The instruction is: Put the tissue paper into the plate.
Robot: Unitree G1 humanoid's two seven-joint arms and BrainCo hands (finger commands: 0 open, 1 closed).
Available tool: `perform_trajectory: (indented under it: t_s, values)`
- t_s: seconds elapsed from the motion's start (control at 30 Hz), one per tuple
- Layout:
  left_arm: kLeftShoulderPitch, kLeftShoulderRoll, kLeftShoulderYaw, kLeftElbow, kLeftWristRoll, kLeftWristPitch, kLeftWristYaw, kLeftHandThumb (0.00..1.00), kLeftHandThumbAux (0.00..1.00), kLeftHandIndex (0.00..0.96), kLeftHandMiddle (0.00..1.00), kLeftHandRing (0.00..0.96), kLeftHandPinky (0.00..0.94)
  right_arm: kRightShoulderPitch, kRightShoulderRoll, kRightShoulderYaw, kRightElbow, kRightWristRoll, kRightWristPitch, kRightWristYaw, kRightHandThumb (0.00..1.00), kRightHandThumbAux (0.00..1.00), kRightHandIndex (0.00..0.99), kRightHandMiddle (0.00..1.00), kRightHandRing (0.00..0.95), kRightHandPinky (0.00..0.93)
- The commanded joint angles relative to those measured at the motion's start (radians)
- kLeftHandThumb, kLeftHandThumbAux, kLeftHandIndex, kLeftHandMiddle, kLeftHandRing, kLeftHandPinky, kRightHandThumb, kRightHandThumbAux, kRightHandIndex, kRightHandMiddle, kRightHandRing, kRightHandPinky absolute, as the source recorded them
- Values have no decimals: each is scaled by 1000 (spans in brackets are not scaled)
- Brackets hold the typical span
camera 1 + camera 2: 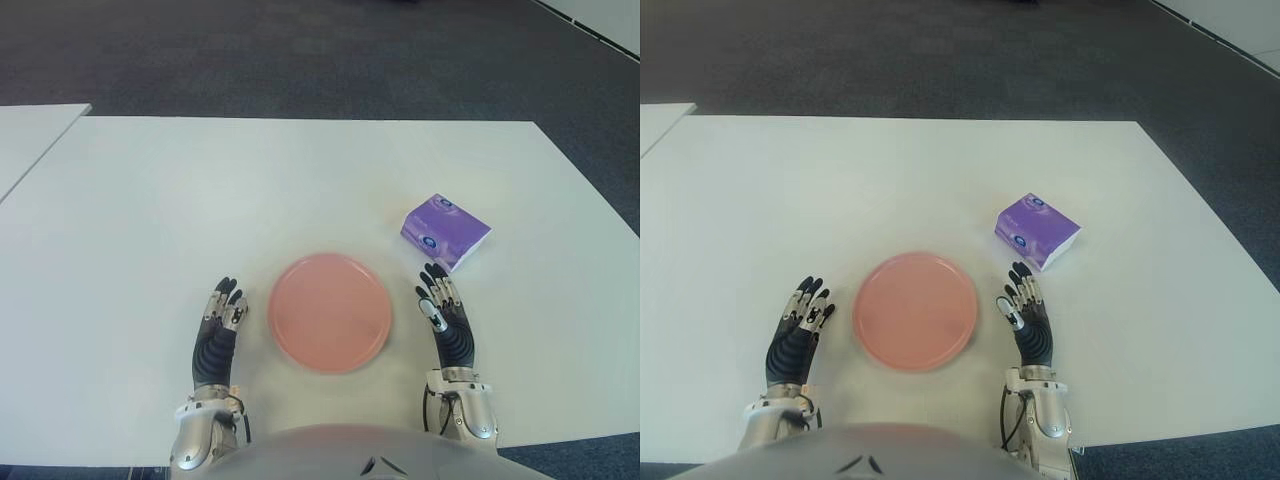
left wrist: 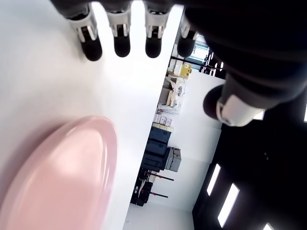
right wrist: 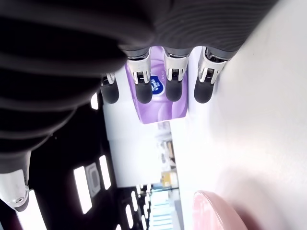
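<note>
A purple tissue pack (image 1: 446, 231) lies on the white table (image 1: 200, 200), to the right of and slightly beyond the pink plate (image 1: 330, 312). The plate holds nothing. My right hand (image 1: 441, 302) is just right of the plate, fingers stretched out flat and pointing at the pack, a short gap short of it. In the right wrist view the purple tissue pack (image 3: 158, 100) shows just past the fingertips (image 3: 173, 91). My left hand (image 1: 223, 305) shows left of the plate, fingers extended, holding nothing.
A second white table (image 1: 30, 135) adjoins at the far left. Dark carpet (image 1: 300, 50) lies beyond the table's far edge. The table's right edge runs well to the right of the tissue pack.
</note>
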Motion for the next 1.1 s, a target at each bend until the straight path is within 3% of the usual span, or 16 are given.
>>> perform_trajectory:
  t_s: [0.03,0.43,0.83,1.03,1.1]
  values:
    - [-3,-30,-7,12,9,20,17,37,511,0,0,0,1,40,0,-16,60,18,97,-6,240,525,15,46,0,0]
    - [-8,-23,-10,37,5,-13,3,42,512,0,0,0,0,39,1,-22,45,6,97,-23,253,523,17,55,0,0]
    - [0,-23,-10,16,6,26,18,40,534,0,0,0,9,32,3,-35,40,34,102,-5,261,515,25,67,0,0]
    - [3,-29,-11,14,8,26,23,38,545,0,0,0,6,55,-6,-19,-22,-13,67,-11,245,504,14,56,0,0]
    - [3,-30,-11,15,9,27,24,38,546,0,0,0,6,73,-11,-6,-93,-91,59,-43,237,501,9,47,0,0]
